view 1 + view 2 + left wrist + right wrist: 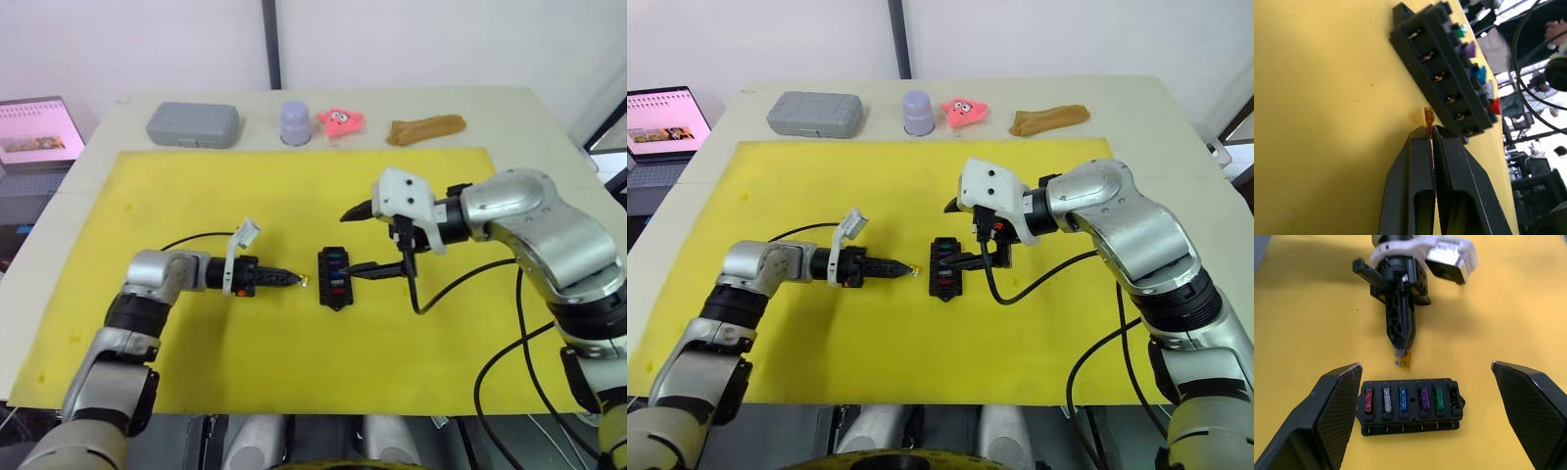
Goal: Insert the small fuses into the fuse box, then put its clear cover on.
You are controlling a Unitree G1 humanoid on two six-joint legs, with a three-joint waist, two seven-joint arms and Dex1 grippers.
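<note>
Seen from the head camera, the small black plastic fuse box (334, 278) lies near the middle of the yellow mat (245, 186) that covers the pale tabletop (509, 108). The left gripper (299, 280) points at the box's left side, jaws pressed together on a tiny yellow-orange blade fuse (307, 282) just beside the box. The right gripper (364, 240) sits over the box's right side with jaws spread, both fingers well above the table. Along the far edge stand a grey rounded plastic case (194, 124), a lilac cup (296, 122), a pink star-shaped toy (341, 120) and a tan cloth (425, 128).

In the left wrist view, the two black fingers (1449, 176) meet around the fuse, whose tip stands close to the box's near row of empty slots (1440, 77).

In the right wrist view, five coloured fuses (1402, 399), red, grey, blue, purple and green, fill one row; the end slot (1454, 397) beside the green one is empty.
</note>
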